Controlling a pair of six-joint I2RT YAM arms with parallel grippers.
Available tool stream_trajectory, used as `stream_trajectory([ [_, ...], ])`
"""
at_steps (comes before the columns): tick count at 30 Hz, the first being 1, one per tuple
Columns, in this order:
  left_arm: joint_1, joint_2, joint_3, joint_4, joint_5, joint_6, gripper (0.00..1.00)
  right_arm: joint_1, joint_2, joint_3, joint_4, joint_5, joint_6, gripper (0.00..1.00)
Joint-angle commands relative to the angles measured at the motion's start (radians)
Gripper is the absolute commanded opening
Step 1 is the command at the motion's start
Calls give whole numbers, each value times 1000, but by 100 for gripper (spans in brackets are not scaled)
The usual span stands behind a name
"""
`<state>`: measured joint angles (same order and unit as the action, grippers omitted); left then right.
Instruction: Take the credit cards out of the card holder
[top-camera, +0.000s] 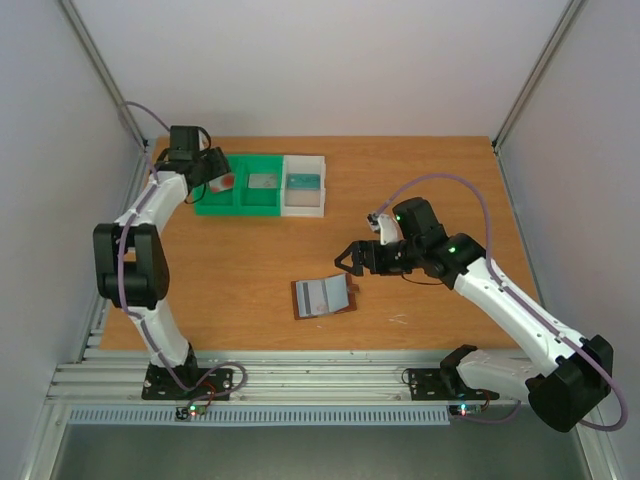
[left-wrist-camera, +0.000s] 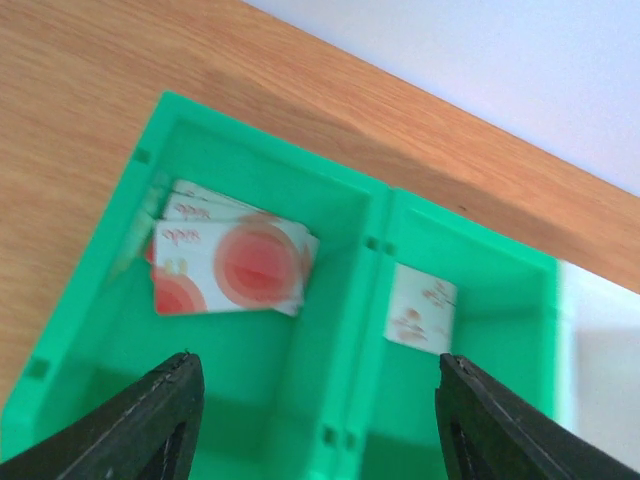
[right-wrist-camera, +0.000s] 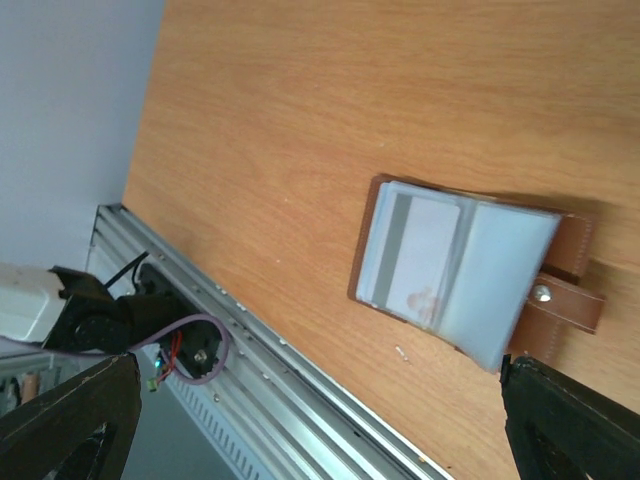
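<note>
Emptying the wallet (right-wrist-camera: 465, 275)
My left end effector (left-wrist-camera: 315, 400) gapes over binned cards (left-wrist-camera: 228, 268); right end effector (right-wrist-camera: 320, 430), apart too, overhangs the open wallet.

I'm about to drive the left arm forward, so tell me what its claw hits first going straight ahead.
Probably the green bin: the open left claw points into the compartment holding the red-patterned cards. Depth is unclear, so I cannot tell whether it meets the floor or the cards first.

No legible text anywhere, red marks on the credit cards (left-wrist-camera: 228, 268) blurred (script-like, unreadable)
</note>
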<state>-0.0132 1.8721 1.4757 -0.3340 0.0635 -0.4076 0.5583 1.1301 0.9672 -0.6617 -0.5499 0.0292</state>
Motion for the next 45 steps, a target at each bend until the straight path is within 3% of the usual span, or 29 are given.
stream_trajectory([
  [1,-4,-134,-32,-126,197,-9,64,2,-5,62,-114,101,2,98],
  [10,-72,-404,-226,-263,309,20,59,3,26,38,-67,-64,-13,96],
  [13,-133,-467,-293,-290,317,30,57,2,52,22,-42,-93,0,86],
  [18,-221,-549,-435,-235,393,-15,56,4,94,-26,43,-117,43,57],
  [26,-305,-689,-629,-163,449,-100,53,40,192,-69,136,-40,78,40],
  [37,-361,-781,-915,136,492,-316,51,117,375,-63,230,22,77,37],
  [45,-389,-731,-999,323,540,-440,50,163,509,-41,259,31,67,28],
])
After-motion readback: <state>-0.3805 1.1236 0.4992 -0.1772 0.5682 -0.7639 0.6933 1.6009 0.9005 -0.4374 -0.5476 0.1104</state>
